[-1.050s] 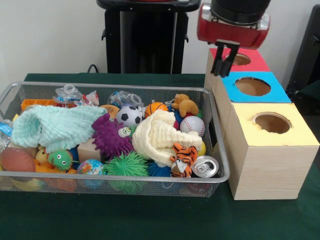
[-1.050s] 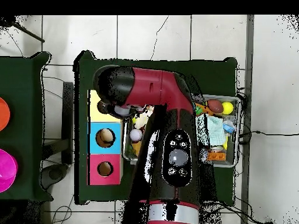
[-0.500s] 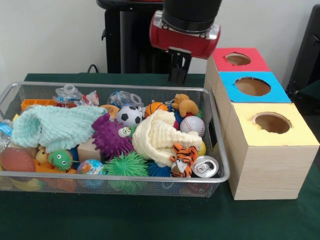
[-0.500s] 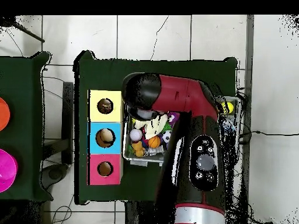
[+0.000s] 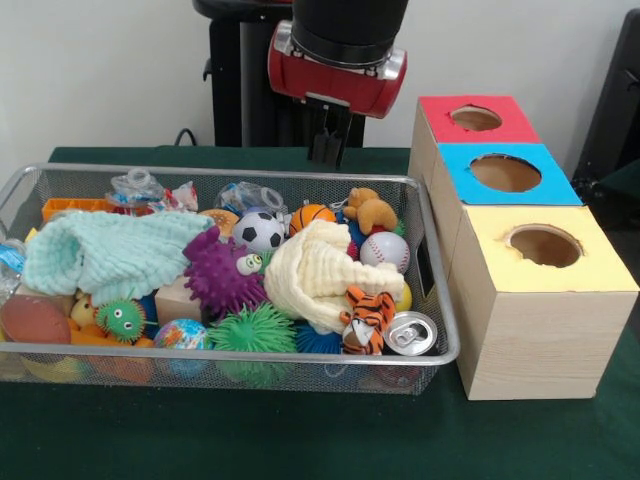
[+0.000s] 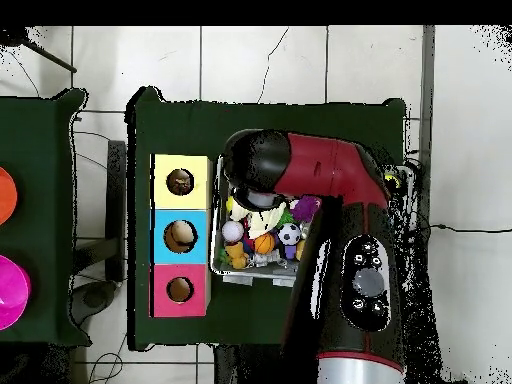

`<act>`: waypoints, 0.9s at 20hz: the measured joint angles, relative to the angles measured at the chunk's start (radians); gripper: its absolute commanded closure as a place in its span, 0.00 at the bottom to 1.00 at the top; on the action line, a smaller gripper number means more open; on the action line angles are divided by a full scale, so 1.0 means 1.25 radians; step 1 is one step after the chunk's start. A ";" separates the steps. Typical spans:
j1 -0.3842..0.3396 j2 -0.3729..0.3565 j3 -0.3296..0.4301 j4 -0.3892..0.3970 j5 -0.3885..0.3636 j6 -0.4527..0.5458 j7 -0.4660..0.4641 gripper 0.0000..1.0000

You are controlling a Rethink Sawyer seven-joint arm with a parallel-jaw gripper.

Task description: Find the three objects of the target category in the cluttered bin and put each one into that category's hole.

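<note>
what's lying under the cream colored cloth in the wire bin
The cream cloth drapes over the toy pile; a tiger toy and blue spiky ball show at its lower edge. Whatever lies beneath its middle is hidden.

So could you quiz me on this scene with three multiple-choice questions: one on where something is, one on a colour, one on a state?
1. Where does the drink can lie in the wire basket?
A. front corner nearest the boxes
B. back corner by the orange tray
C. under the mint cloth

2. What colour tops the box nearest the camera in the front view?
A. red
B. blue
C. yellow

3. What is the gripper doing?
A. pressed into the toys
B. hanging above the basket, carrying nothing
C. inside a hole

Answers: 1 A, the can sits beside the tiger toy at the box-side front corner. 2 C, its top is yellow. 3 B, it hangs clear of the toys.
</note>
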 measured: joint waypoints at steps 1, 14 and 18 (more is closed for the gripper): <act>-0.001 0.000 0.003 0.001 -0.002 0.000 0.000 1.00; -0.018 -0.001 0.046 0.017 -0.011 -0.014 0.000 1.00; -0.022 -0.003 0.055 0.041 -0.013 -0.051 0.000 1.00</act>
